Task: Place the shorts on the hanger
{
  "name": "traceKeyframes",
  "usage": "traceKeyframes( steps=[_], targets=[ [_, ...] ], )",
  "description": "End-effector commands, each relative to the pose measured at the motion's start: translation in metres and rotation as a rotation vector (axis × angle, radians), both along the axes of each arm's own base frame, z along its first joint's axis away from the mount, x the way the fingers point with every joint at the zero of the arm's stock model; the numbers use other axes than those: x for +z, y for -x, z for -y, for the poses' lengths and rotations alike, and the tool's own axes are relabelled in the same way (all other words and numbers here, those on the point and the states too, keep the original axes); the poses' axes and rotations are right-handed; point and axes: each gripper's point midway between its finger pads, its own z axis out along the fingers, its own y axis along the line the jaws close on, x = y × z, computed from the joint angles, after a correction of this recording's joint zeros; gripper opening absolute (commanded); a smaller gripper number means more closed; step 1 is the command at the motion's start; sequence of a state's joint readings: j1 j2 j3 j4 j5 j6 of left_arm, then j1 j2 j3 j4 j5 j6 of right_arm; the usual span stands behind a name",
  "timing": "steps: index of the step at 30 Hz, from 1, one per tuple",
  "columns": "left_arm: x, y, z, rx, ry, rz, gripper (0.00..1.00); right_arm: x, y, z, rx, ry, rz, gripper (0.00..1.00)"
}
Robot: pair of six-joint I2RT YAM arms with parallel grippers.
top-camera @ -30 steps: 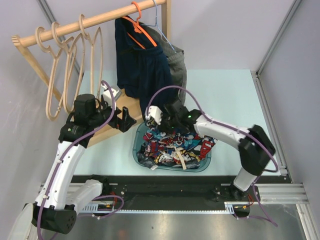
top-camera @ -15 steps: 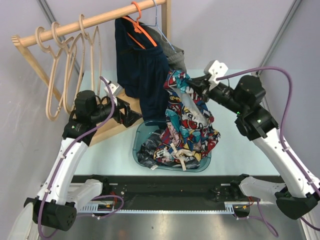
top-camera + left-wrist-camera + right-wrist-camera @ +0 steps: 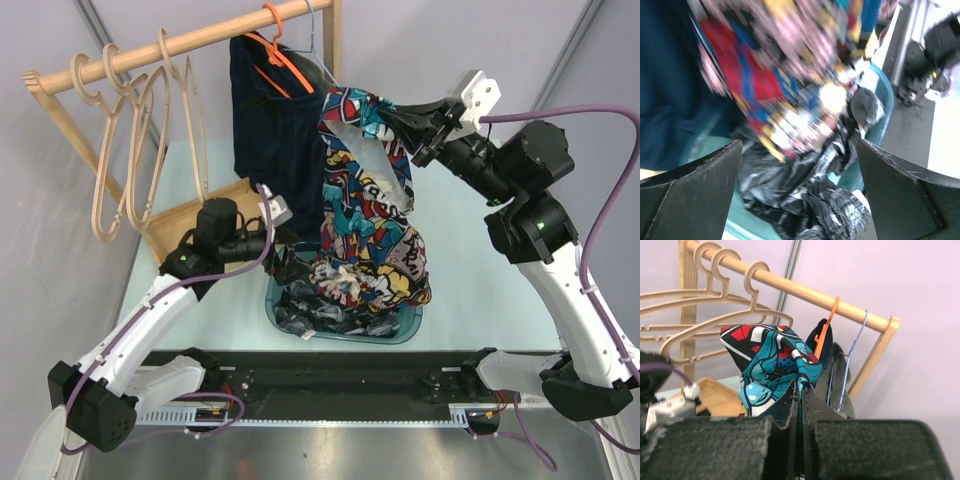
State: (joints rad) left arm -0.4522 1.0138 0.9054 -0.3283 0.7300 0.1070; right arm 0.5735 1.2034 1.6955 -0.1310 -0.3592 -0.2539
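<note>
2 arms reach over the pale table point(image 3: 470, 200). The right claw point(image 3: 400, 125) is shut tight on the top of the shorts point(image 3: 365, 210). It holds them high in the air near the far edge, just beside the navy garment point(image 3: 275, 140). 1 second ago this claw was down in the teal basket point(image 3: 272, 300). 0.5 seconds ago it was partway up. Now it is higher and the shorts hang out long. Their low end is bunched over the basket, above the dark grey cloth point(image 3: 330, 318). The basket sits by the middle of the near edge.

From the right wrist, the claw point(image 3: 801, 390) has both fingers pressed together with the shorts point(image 3: 775, 360) pinched between them.

The left claw point(image 3: 288, 248) is open. From its wrist its 2 fingers point(image 3: 690, 200) stand wide apart, with the blurry shorts point(image 3: 790, 75) in front. Before, this claw was just left of the basket. Now it is at the far left rim of the basket.

3 wooden hangers point(image 3: 150, 130) hang on the rail point(image 3: 200, 38) at the far left corner, well apart from the shorts. An orange hanger point(image 3: 285, 55) holds the navy garment.
</note>
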Motion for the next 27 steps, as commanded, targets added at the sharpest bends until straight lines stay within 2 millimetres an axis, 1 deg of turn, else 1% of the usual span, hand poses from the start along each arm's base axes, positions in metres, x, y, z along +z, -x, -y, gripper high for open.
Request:
traceKeyframes(
  steps=[1,3,4,5,7,9,10,11,12,13,15,16,17,18,19,21,22,23,24,25,26,27],
  targets=[
    [-0.009,0.014,0.013,-0.078,0.017,0.038,1.0,0.055,0.019,0.011,0.018,-0.109,0.127,0.0],
    [-0.009,0.013,0.019,-0.067,0.035,0.035,1.0,0.06,0.02,0.009,0.03,-0.116,0.132,0.0],
    [-0.013,0.006,0.02,-0.038,0.032,0.021,1.0,0.065,0.023,0.009,0.036,-0.124,0.142,0.0],
    [-0.011,0.002,0.022,-0.025,0.046,0.023,1.0,0.068,0.025,0.01,0.041,-0.128,0.144,0.0],
    [-0.013,-0.005,0.026,-0.007,0.06,-0.005,1.0,0.069,0.025,0.008,0.049,-0.124,0.144,0.0],
    [-0.012,-0.008,0.029,0.012,0.088,-0.055,1.0,0.072,0.028,0.008,0.059,-0.125,0.149,0.0],
    [-0.005,-0.01,0.032,0.008,0.115,-0.051,1.0,0.073,0.031,0.007,0.066,-0.124,0.148,0.0],
    [-0.005,-0.009,0.035,-0.005,0.13,-0.076,1.0,0.074,0.033,0.007,0.074,-0.121,0.153,0.0],
    [-0.001,-0.009,0.037,0.001,0.154,-0.11,1.0,0.074,0.036,0.006,0.085,-0.118,0.152,0.0],
    [0.006,-0.011,0.04,-0.007,0.179,-0.099,1.0,0.072,0.038,0.006,0.093,-0.107,0.147,0.0],
    [0.007,-0.014,0.042,0.009,0.205,-0.155,1.0,0.065,0.048,0.002,0.14,-0.073,0.146,0.0],
    [0.01,-0.018,0.042,0.016,0.225,-0.16,1.0,0.058,0.057,0.002,0.162,-0.039,0.143,0.0],
    [0.009,-0.019,0.041,0.019,0.236,-0.183,1.0,0.049,0.068,-0.001,0.213,0.005,0.156,0.0],
    [0.006,-0.018,0.042,0.016,0.246,-0.229,1.0,0.033,0.071,-0.005,0.234,0.043,0.133,0.0],
    [0.005,-0.021,0.039,0.023,0.252,-0.239,1.0,0.017,0.082,-0.004,0.252,0.094,0.112,0.0],
    [0.001,-0.017,0.038,0.001,0.255,-0.267,1.0,-0.013,0.095,-0.006,0.289,0.166,0.055,0.0],
    [-0.003,-0.015,0.037,-0.007,0.247,-0.272,0.99,-0.053,0.099,-0.01,0.32,0.241,-0.05,0.0],
    [-0.007,-0.014,0.037,-0.011,0.238,-0.277,0.98,-0.066,0.115,-0.001,0.333,0.28,-0.045,0.0],
    [-0.009,-0.013,0.038,-0.019,0.233,-0.281,0.97,-0.085,0.122,0.001,0.35,0.33,-0.068,0.0],
    [-0.016,-0.015,0.039,-0.017,0.221,-0.3,0.96,-0.127,0.133,0.007,0.379,0.424,-0.171,0.0],
    [-0.019,-0.016,0.04,-0.019,0.213,-0.306,0.93,-0.138,0.146,0.016,0.393,0.482,-0.141,0.0],
    [-0.022,-0.018,0.041,-0.018,0.207,-0.309,0.93,-0.153,0.154,0.022,0.403,0.525,-0.17,0.0]
  ],
)
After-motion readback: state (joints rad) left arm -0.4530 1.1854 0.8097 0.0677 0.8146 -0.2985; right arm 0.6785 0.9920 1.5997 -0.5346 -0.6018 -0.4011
